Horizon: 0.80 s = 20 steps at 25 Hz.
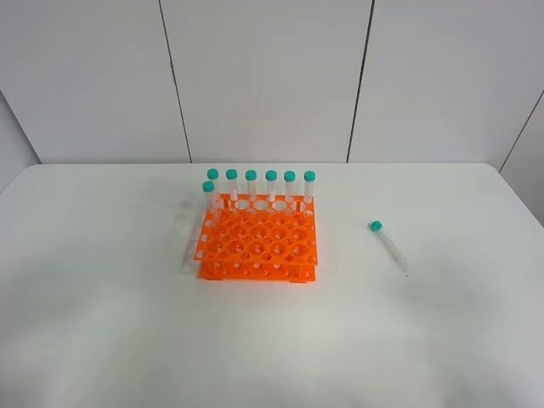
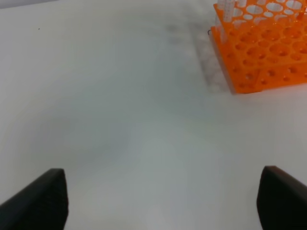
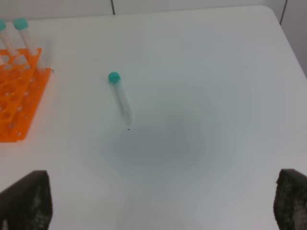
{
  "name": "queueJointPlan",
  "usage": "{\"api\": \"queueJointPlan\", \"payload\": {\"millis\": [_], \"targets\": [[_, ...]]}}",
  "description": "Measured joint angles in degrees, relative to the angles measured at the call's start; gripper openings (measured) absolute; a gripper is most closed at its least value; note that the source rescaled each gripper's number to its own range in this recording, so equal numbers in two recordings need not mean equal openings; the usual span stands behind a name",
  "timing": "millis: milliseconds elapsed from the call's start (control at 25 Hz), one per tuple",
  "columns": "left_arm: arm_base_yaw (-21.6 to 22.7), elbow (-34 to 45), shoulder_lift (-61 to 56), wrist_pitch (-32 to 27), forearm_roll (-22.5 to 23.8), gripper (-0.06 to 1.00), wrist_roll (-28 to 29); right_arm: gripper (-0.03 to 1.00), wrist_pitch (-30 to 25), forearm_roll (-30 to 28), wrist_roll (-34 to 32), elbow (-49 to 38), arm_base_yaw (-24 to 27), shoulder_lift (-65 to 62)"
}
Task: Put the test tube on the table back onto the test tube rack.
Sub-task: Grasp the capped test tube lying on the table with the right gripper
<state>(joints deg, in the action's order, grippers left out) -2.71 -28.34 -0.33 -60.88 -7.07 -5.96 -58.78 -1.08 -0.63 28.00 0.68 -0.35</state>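
Note:
The test tube (image 1: 389, 246) lies flat on the white table (image 1: 127, 323), right of the orange test tube rack (image 1: 255, 242), with its teal cap toward the back. Several capped tubes (image 1: 271, 185) stand along the rack's back row. Neither arm shows in the exterior high view. In the right wrist view, the right gripper (image 3: 158, 203) is open above the bare table, and the lying test tube (image 3: 120, 98) is ahead of it, untouched. The left gripper (image 2: 160, 206) is open too, with the rack (image 2: 264, 52) ahead and off to one side.
A white panelled wall (image 1: 263, 76) stands behind the table. The table's right edge and rounded corner (image 3: 288, 38) lie beyond the lying tube. The rack's near corner (image 3: 17, 96) appears in the right wrist view.

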Motion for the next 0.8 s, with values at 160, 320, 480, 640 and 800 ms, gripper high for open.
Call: {"api": "queueJointPlan", "payload": {"millis": [160,320,480,640,800], "targets": [[0.0,0.0,0.0,0.0,0.0,1.0,0.0,1.0,0.0,0.0,0.0,0.0,0.0,0.0],[0.0,0.0,0.0,0.0,0.0,1.0,0.0,1.0,0.0,0.0,0.0,0.0,0.0,0.0],[0.0,0.0,0.0,0.0,0.0,1.0,0.0,1.0,0.0,-0.1,0.0,0.13,0.0,0.0],[0.0,0.0,0.0,0.0,0.0,1.0,0.0,1.0,3.0,-0.15,0.63,3.24,0.0,0.0],[0.0,0.0,0.0,0.0,0.0,1.0,0.0,1.0,8.81,-0.28,0.63,7.9,0.0,2.53]]}}
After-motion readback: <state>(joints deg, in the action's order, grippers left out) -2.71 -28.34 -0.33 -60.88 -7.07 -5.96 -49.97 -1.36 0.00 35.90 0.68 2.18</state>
